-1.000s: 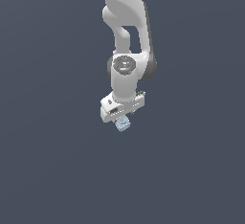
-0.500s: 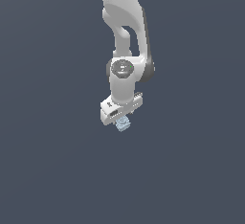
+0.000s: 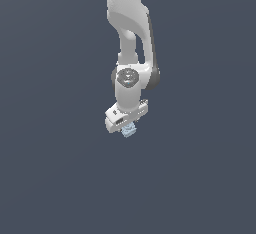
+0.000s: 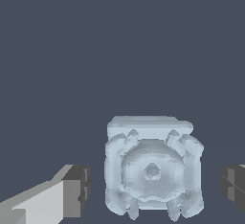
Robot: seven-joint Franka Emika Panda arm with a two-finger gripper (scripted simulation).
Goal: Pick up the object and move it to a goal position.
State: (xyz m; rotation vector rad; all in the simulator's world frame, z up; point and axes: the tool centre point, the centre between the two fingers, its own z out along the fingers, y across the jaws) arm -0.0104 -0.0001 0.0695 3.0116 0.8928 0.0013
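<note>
From the exterior view, the white arm (image 3: pixel 131 33) comes down from twelve o'clock and ends a little below the middle of the picture, its round wrist joint (image 3: pixel 128 76) facing the camera. Below that joint the gripper (image 3: pixel 128 126) hangs tilted, its body slanting up toward two o'clock. The object (image 3: pixel 129 130), a small pale blue-grey lump, peeks out right under the gripper body, at about six o'clock from the wrist joint. It is much narrower than the gripper body above it. All around is a plain dark grey-blue ground (image 3: pixel 55 168); from here I cannot tell whether the object rests on it or hangs above it.

In the wrist view the object (image 4: pixel 152 166) fills the space between the two fingers. It is a blocky thing with a round boss in the middle of its upper face and ridged, knobbly lugs at its corners. One finger pad (image 4: pixel 76 190), dark grey on a pale finger, sits at about nine o'clock from the object; the other dark pad (image 4: pixel 233 186) at about three o'clock. A strip of dark ground shows between each pad and the object's sides, so the jaws stand apart, straddling the block without touching it and gripping nothing.
</note>
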